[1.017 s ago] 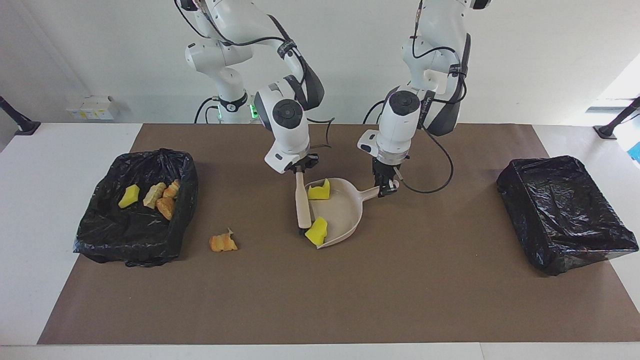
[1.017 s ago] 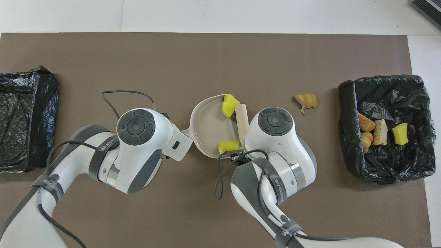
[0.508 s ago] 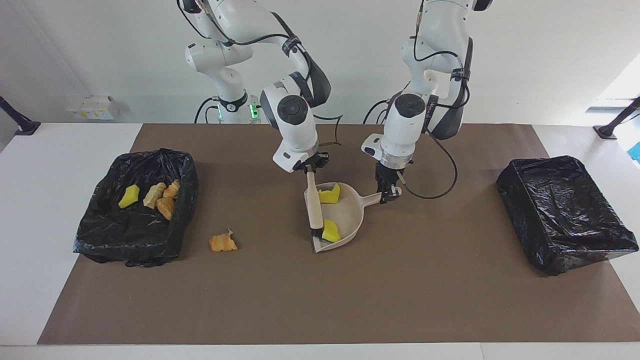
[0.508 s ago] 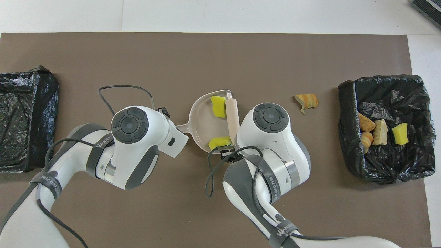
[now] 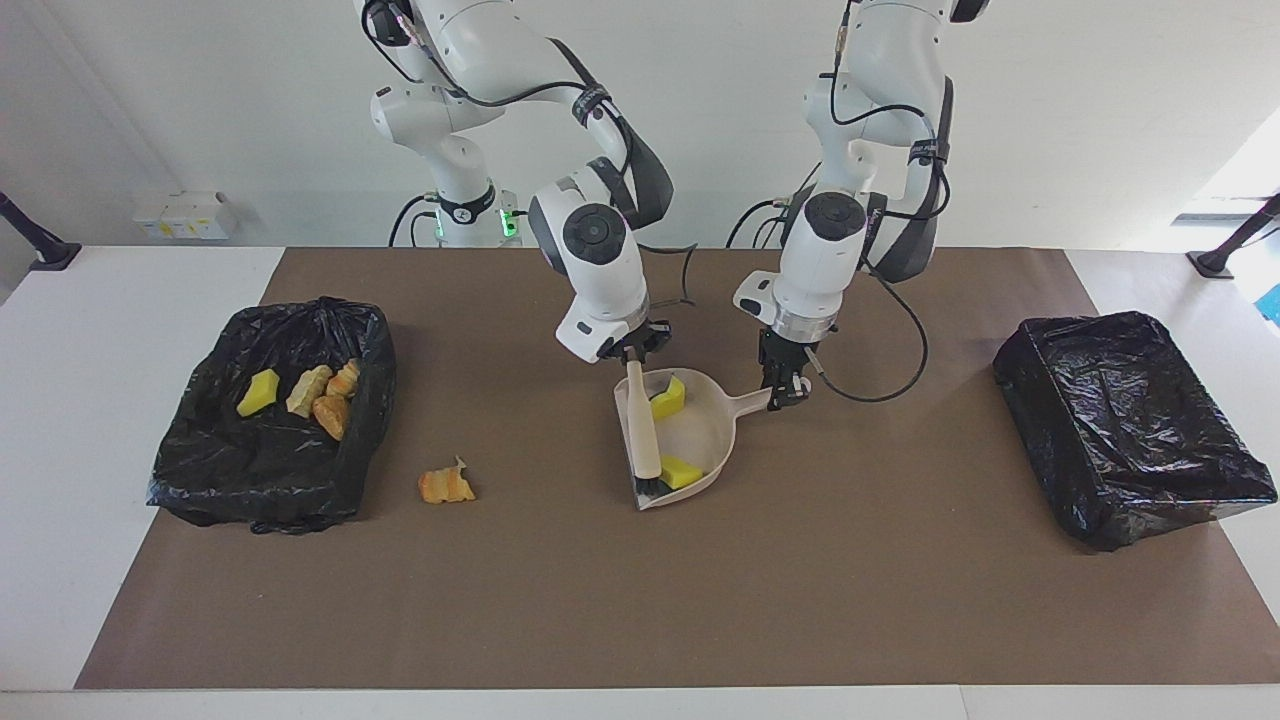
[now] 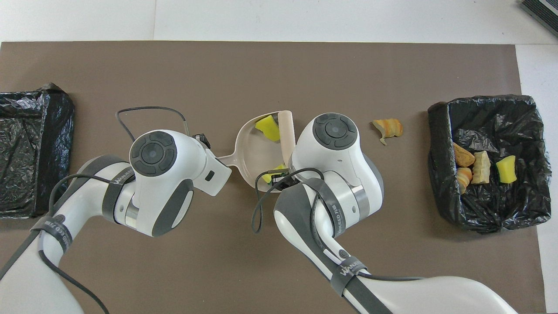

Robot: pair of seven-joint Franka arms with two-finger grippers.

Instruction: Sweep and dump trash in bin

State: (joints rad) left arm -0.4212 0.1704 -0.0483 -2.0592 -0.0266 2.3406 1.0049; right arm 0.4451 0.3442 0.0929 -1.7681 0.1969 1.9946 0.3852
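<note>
1. 2 yellow sponge chunks [image 5: 668, 397] lie in the beige plastic dustpan [image 5: 706, 428], a smooth scoop with a low curved wall and a thin handle; 1 chunk sits nearer the robots, the other [image 5: 681, 471] at the lip farther from them, touching the brush's dark bristles.
2. The brush [image 5: 640, 425] is a rounded beige stick lying slantwise across the pan's open mouth.
3. The right gripper [image 5: 632, 357] is clamped on the brush's upper end; the left gripper [image 5: 785, 393] is clamped on the dustpan's handle tip.
4. 1 golden-brown striped scrap [image 5: 446, 486], ridged like bread crust, lies on the brown mat [image 5: 640, 600] between the pan and the bin [image 5: 200, 455] at the right arm's end of the table.
5. That bin is lined with crinkled, glossy black plastic and holds 4 scraps: 1 yellow chunk [image 5: 258, 392] and 3 bread-like pieces [image 5: 325, 395].
6. A second black-lined bin [image 5: 1130, 430] sits at the left arm's end.
7. In the overhead view the right arm's wrist covers much of the brush and the nearer chunk.
</note>
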